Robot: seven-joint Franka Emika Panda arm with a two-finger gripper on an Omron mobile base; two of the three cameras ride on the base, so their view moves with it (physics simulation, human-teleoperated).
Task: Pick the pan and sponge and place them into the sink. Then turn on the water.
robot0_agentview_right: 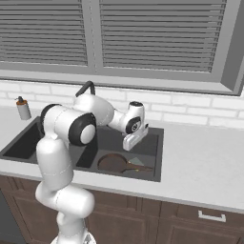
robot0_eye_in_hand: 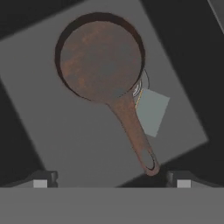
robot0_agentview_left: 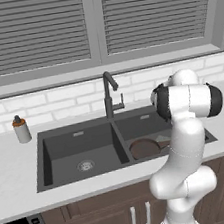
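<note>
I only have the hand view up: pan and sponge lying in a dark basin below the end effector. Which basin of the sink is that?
Observer: The right basin of the sink. The left base view shows the pan there, with the sponge beside it.
Operator: Is the water on?
Observer: No stream falls from the faucet.
Operator: How high is the end effector?
Observer: In the right base view the end effector hangs open above the pan's handle, not touching it.

Rendered kitchen. Evidence: double sink (robot0_agentview_left: pixel 55 157) with faucet (robot0_agentview_left: pixel 110 94) set in a counter (robot0_agentview_right: pixel 200 162). Wood cabinets (robot0_agentview_left: pixel 98 214), probably, stand below a blinded window (robot0_agentview_right: pixel 157 33).
</note>
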